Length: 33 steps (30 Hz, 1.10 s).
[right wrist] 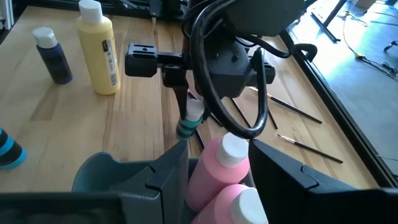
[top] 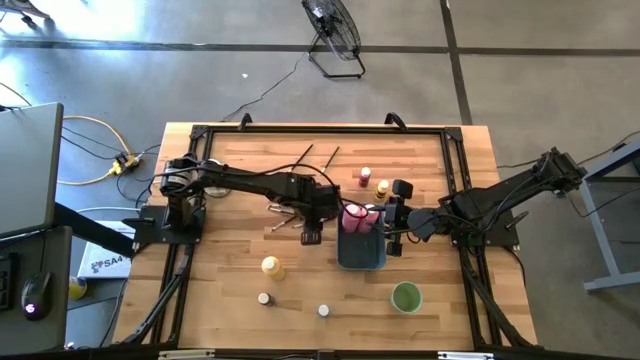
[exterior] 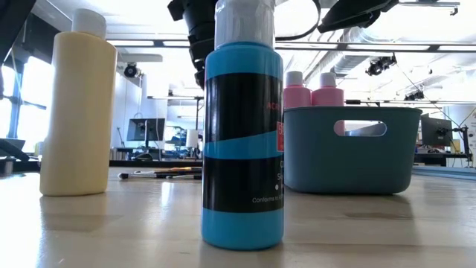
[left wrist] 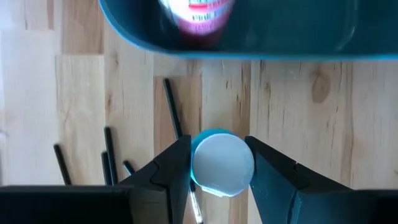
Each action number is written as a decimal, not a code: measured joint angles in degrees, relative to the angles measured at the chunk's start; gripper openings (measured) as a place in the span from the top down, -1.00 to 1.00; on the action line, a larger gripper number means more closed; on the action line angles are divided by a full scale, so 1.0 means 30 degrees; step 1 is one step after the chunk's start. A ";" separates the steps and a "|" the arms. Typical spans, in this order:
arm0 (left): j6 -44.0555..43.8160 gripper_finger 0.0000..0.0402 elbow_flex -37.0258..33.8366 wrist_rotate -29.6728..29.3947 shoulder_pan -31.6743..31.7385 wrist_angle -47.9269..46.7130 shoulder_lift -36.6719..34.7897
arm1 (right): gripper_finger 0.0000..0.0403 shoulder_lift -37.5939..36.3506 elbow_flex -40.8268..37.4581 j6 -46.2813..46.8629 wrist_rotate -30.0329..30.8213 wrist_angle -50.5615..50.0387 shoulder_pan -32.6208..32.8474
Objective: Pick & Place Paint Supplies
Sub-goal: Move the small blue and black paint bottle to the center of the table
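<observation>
My left gripper is shut on a small jar with a pale cap and a blue-green body. It holds the jar in the air just left of the blue-grey tray. Two pink squeeze bottles stand upright in the tray. My right gripper hangs open above the tray's right end; the pink bottles show between its fingers, lower down. A yellow bottle and two small jars stand on the near part of the table. Thin brushes lie flat beneath the left arm. My left gripper pinches the jar's pale cap between its two fingers, one on each side. The fingers come from above, slanting down toward the tray. The jar hangs below them, roughly upright and lifted clear of the table.
A round green cup stands near the front right. Two small jars stand at the far centre, with two more brushes lying beside them. A purple jar stands next to the yellow bottle. A black frame rims the table.
</observation>
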 joint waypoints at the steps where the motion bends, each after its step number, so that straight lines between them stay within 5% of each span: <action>1: -0.0007 0.30 -0.0005 0.0007 0.0000 0.0213 0.0000 | 0.20 0.0000 0.0000 0.0000 0.0000 0.0000 0.0000; 33: -0.0448 0.23 0.0032 -0.0780 0.0000 -0.0590 -0.0036 | 0.20 0.0000 0.0000 0.0000 -0.0852 0.0007 0.0000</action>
